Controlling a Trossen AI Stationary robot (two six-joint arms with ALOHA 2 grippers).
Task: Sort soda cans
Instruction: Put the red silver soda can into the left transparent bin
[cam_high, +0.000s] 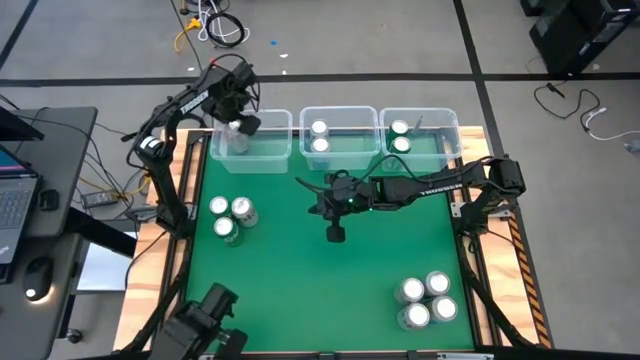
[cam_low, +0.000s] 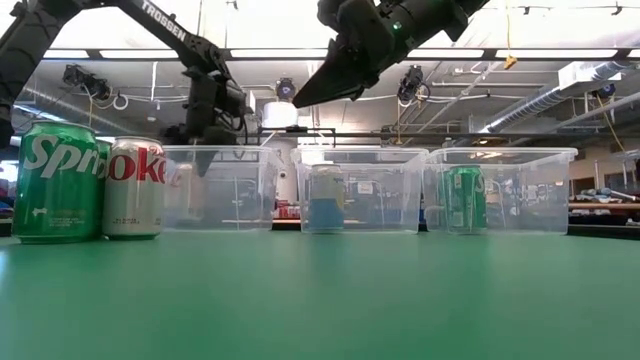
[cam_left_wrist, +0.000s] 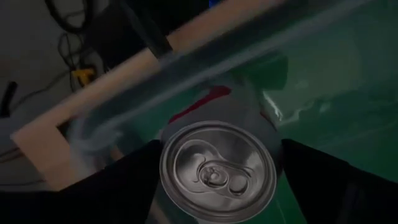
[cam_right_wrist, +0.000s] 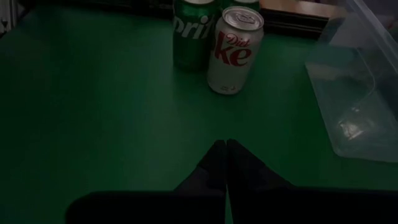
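My left gripper (cam_high: 243, 122) hangs over the left clear bin (cam_high: 268, 150), shut on a silver soda can with red lettering (cam_left_wrist: 217, 171). In the low view that can (cam_low: 180, 192) shows dimly through the bin wall. My right gripper (cam_high: 335, 233) hovers shut above the middle of the green table, touching nothing. Ahead of it, three cans (cam_high: 230, 215) stand upright near the table's left edge; a green Sprite can (cam_right_wrist: 191, 34) and a Diet Coke can (cam_right_wrist: 233, 53) show in the right wrist view. Several more cans (cam_high: 425, 300) stand at the near right. My left gripper holds the silver can by its upper side wall, just below the rim (cam_left_wrist: 166, 186), pinched between the two fingers (cam_left_wrist: 124, 186), which come from above and point down. The can stays upright inside the left bin. Whether its base rests on the bin floor, I cannot tell.
Three clear bins line the far edge. The middle bin (cam_high: 340, 115) holds two cans (cam_high: 319, 137) and the right bin (cam_high: 445, 125) holds two (cam_high: 400, 136), both of them green (cam_low: 465, 198). A wooden frame (cam_high: 478, 240) borders the green mat.
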